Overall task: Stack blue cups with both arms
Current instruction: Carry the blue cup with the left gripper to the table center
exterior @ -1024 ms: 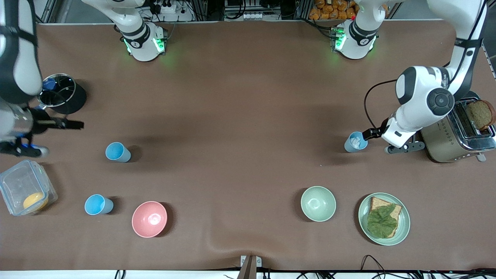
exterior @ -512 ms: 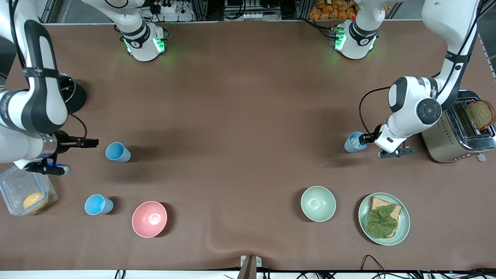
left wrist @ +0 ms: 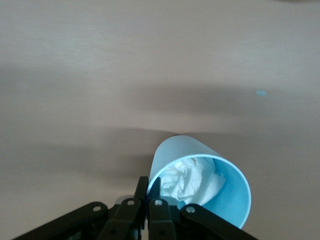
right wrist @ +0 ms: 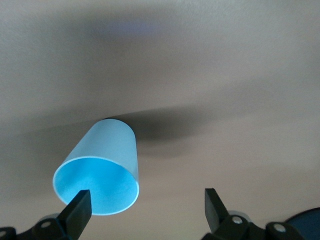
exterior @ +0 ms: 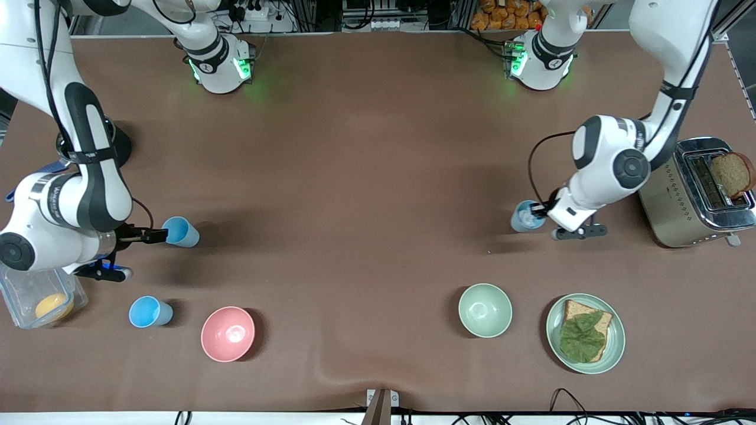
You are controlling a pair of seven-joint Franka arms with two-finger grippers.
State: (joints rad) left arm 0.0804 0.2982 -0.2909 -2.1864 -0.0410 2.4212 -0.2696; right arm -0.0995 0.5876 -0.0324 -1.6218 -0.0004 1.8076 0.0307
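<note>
A grey-blue cup (exterior: 523, 217) with crumpled white tissue inside is beside the toaster. My left gripper (exterior: 538, 208) is shut on its rim, one finger inside and one outside; the left wrist view shows the gripper (left wrist: 148, 182) and the cup (left wrist: 231, 202). A sky-blue cup (exterior: 181, 231) stands toward the right arm's end. My right gripper (exterior: 157, 236) is open and level with it, its fingertips just short of the rim. In the right wrist view the cup (right wrist: 107, 150) lies off toward one finger of the gripper (right wrist: 146, 197). A second sky-blue cup (exterior: 149, 311) stands nearer the camera.
A pink bowl (exterior: 228, 333) sits beside the second sky-blue cup. A pale green bowl (exterior: 485, 310) and a plate with a lettuce sandwich (exterior: 585, 333) sit nearer the camera. A toaster (exterior: 697, 200) holds bread. A clear box (exterior: 23, 289) lies under the right arm.
The right arm has swung in and brought its open gripper up to the sky-blue cup. The left gripper has carried the grey-blue cup a little away from the toaster.
</note>
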